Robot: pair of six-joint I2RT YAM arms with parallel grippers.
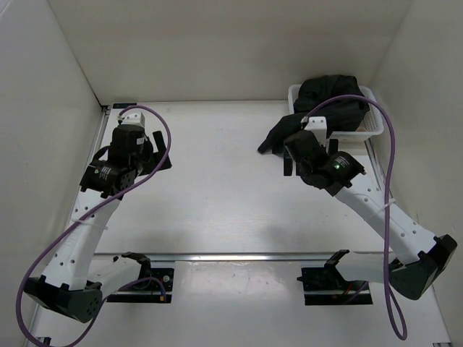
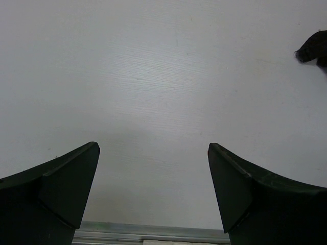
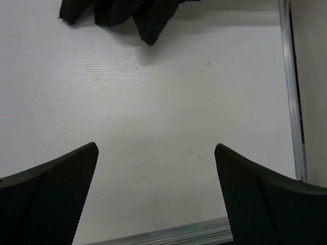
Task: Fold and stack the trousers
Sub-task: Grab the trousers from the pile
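Observation:
The black trousers (image 1: pixel 331 100) lie heaped in a white basket (image 1: pixel 373 129) at the back right. One part hangs over the basket's left side onto the table. My right gripper (image 1: pixel 307 150) is open and empty, just in front of that hanging part. In the right wrist view (image 3: pixel 156 147) the fabric's ends (image 3: pixel 122 13) lie ahead at the top, apart from the fingers. My left gripper (image 1: pixel 160 152) is open and empty over the bare table at the back left. In the left wrist view (image 2: pixel 153 146) a tip of the black fabric (image 2: pixel 314 48) shows at the far right.
White walls close in the table at the back and on both sides. A metal rail (image 3: pixel 291 92) runs along the table's right edge, and another (image 1: pixel 239 255) runs along the front, by the arm bases.

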